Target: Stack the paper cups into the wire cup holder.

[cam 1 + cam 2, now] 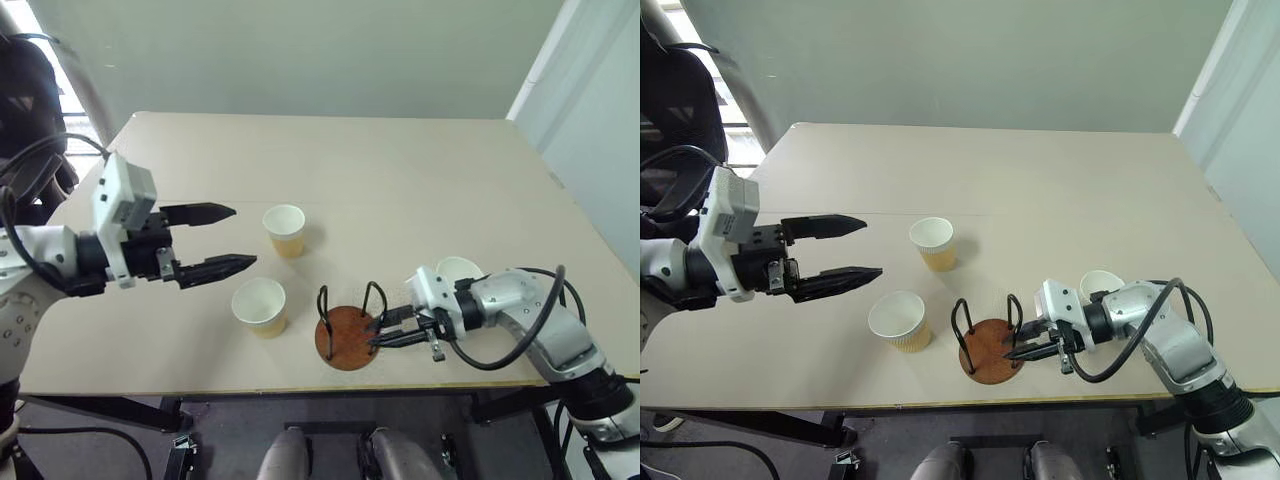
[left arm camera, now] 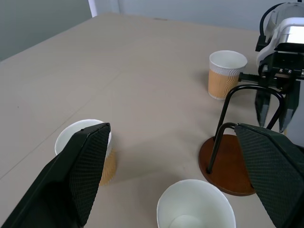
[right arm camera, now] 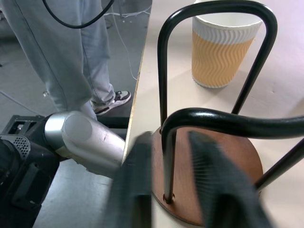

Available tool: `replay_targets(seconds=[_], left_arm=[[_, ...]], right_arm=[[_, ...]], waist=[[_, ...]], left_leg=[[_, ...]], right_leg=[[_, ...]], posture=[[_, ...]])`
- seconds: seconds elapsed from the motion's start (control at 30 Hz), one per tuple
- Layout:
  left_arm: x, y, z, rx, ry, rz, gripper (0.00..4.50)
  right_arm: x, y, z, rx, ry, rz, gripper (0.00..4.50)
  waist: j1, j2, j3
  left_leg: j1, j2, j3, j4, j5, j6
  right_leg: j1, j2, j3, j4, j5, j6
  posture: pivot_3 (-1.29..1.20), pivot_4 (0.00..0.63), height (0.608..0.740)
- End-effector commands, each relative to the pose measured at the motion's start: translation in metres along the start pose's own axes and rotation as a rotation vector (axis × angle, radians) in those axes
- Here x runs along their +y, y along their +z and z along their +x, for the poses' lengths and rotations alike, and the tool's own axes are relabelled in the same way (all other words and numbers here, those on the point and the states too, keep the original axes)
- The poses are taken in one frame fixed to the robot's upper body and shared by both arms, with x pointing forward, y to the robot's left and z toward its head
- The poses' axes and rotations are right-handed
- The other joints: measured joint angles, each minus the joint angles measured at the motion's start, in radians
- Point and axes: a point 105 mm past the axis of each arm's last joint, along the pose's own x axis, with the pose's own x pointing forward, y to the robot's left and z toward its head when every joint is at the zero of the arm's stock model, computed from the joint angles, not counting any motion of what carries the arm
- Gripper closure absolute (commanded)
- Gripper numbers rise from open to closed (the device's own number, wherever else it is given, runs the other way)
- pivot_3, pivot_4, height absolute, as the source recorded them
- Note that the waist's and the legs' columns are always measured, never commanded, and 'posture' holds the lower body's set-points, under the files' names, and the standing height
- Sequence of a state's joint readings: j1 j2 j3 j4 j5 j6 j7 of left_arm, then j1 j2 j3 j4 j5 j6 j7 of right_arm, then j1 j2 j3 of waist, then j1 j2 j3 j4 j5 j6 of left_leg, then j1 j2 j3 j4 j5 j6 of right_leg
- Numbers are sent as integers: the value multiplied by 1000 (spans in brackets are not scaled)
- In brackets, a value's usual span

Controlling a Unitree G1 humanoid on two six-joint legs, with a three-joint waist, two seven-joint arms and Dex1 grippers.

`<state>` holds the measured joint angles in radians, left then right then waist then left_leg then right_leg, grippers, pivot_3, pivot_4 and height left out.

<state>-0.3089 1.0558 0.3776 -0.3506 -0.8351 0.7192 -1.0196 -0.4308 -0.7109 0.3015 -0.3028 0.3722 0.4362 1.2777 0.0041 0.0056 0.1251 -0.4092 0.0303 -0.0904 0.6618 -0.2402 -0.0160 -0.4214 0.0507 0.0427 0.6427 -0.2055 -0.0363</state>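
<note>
Right pincer [image 1: 385,330] fingers part-open, straddling wire cup holder [image 1: 347,328] loop.

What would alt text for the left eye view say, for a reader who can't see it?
A robot's right gripper reaches among the black wire loops of an empty wire cup holder at the near edge of a beige table, one loop between its fingers. Its open left gripper hovers beside two upright paper cups; a third cup stands behind the right arm.

Three tan paper cups [image 1: 285,230] [image 1: 260,305] [image 1: 458,270] stand upright and apart on the table, around the empty wire cup holder [image 1: 347,330], its reddish-brown disc near the front edge.
</note>
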Motion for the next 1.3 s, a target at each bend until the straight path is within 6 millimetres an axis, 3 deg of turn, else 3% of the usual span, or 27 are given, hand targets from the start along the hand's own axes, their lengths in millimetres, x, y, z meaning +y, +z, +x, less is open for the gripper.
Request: replay_targets(seconds=[0.03,0.2,0.23,0.4,0.53,0.63,0.7,0.83,0.93,1.07,1.3], left_arm=[[1,9,0,-26,2,42,0],[0,10,0,-29,-9,46,0],[0,11,0,-29,-15,50,0],[1,21,-5,-34,-45,75,0],[4,28,-15,4,-61,113,0],[-11,28,-9,44,-160,125,0],[-28,10,1,152,-259,160,0],[-47,10,6,158,-365,176,0],[-49,14,5,153,-375,182,0],[-51,15,2,146,-359,163,0],[-55,19,-4,139,-337,153,0]], right_arm=[[-3,7,-2,15,1,-46,1965],[0,10,-14,75,19,-59,141],[0,9,-21,113,11,-70,27],[4,16,-55,257,-36,-122,27],[-7,42,-106,365,-223,-182,27],[-11,52,-134,430,-334,-197,27],[-14,46,-145,514,-374,-201,27],[-9,25,-139,574,-319,-184,27],[-9,19,-131,557,-294,-177,27],[-17,-2,-124,600,-290,-173,27],[-24,-16,-114,613,-247,-183,27]], waist=[[0,0,0],[1,0,0],[1,0,0],[3,-1,1],[4,-1,2],[4,-1,1],[4,-1,1],[4,-2,2],[3,-2,2],[2,-2,2],[1,-2,3]], left_leg=[[0,0,0,0,0,0],[0,0,0,0,0,0],[0,0,0,0,0,0],[-1,0,0,0,0,0],[-2,0,1,-1,0,0],[-1,-1,2,-2,0,0],[-1,-1,2,-3,-1,0],[-1,-2,8,-1,-5,3],[0,-1,10,0,-7,5],[1,-1,12,0,-9,7],[2,0,14,1,-10,9]], right_leg=[[0,0,0,0,0,0],[0,0,0,0,0,0],[0,0,0,0,0,0],[0,0,0,-1,0,0],[-1,0,1,-1,-1,1],[-1,0,4,-2,-2,3],[-1,2,8,-2,-3,5],[-1,2,14,-2,-5,9],[-1,2,16,-1,-2,17],[-1,2,16,-1,-2,18],[0,1,17,0,-1,19]], posture=[[0,150,740],[0,150,740],[0,150,740],[0,150,740],[0,150,740],[0,150,740],[0,150,740],[0,150,740],[0,150,740],[0,150,740],[0,150,740]])
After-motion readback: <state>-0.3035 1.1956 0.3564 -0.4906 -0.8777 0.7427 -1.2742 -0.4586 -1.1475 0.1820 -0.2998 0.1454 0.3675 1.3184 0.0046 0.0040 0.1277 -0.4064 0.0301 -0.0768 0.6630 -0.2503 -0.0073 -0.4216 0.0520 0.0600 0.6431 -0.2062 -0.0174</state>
